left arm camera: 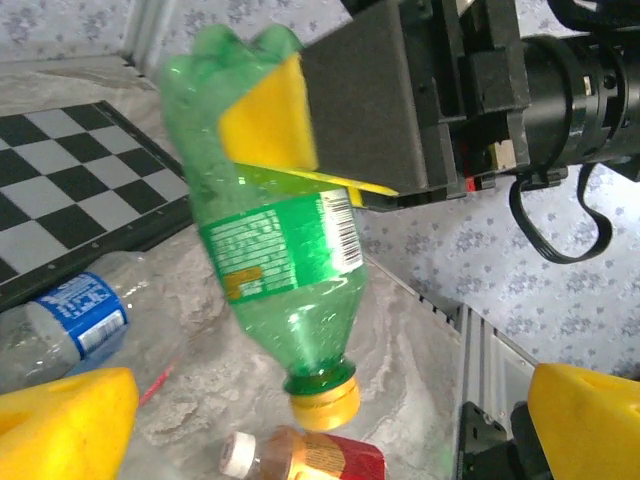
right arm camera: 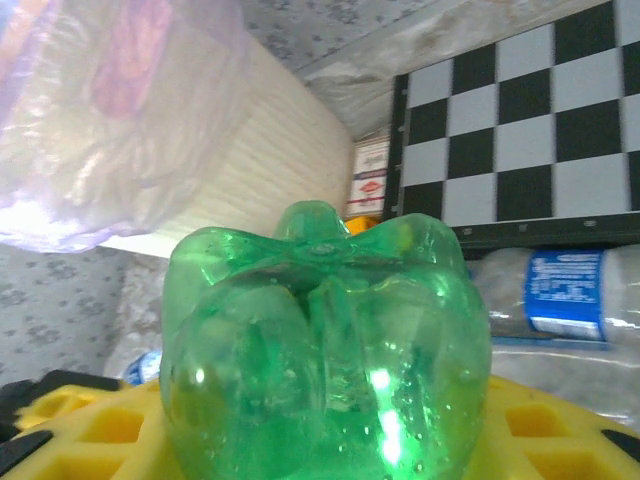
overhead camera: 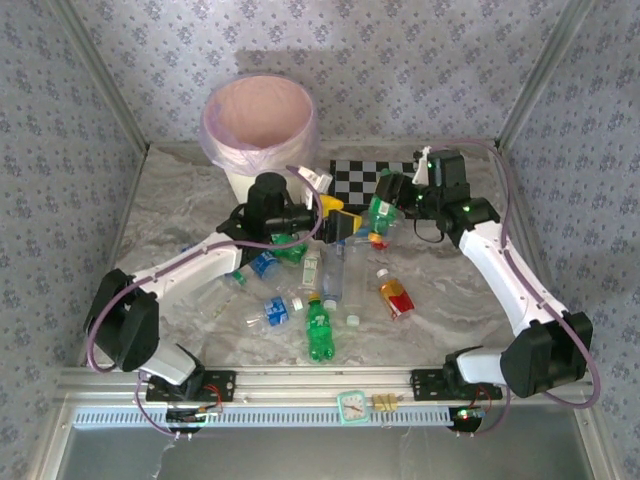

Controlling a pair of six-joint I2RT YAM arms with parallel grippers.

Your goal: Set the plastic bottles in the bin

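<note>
Right gripper: the right gripper (overhead camera: 384, 205) pinches the green plastic bottle with a yellow cap (left arm camera: 275, 250) near its base. One yellow pad (left arm camera: 265, 125) is pressed flat on the bottle's side.
Held bottle: it hangs tilted, base up and cap down, off the grey marbled counter (overhead camera: 450, 290). In the top view it is at about 1 o'clock from the counter's middle.
Left gripper: the left gripper (overhead camera: 336, 220) is spread wide and holds nothing. It is just beside the held bottle, at its 9 o'clock.
Bin: the round cream-white bin with a pale pink bag liner (overhead camera: 240, 182) stands at 11 o'clock on the counter, apart from the held bottle.
Other bottles: they lie around the counter's middle and toward 7 o'clock. Among them are a second green bottle (overhead camera: 318, 332) at 6 o'clock and a clear bottle with a blue label (overhead camera: 266, 266) under the left arm.
Orange bottle: the orange bottle with a red label (overhead camera: 396, 298) lies at 6 o'clock of the held bottle, below its cap.
Board: the black-and-white checkered board (overhead camera: 355, 178) lies flat at 12 o'clock, between the bin and the right gripper.
Box: the small red-white box (right arm camera: 368, 180) stands between the bin wall and the board's edge; I cannot tell if it touches them.
</note>
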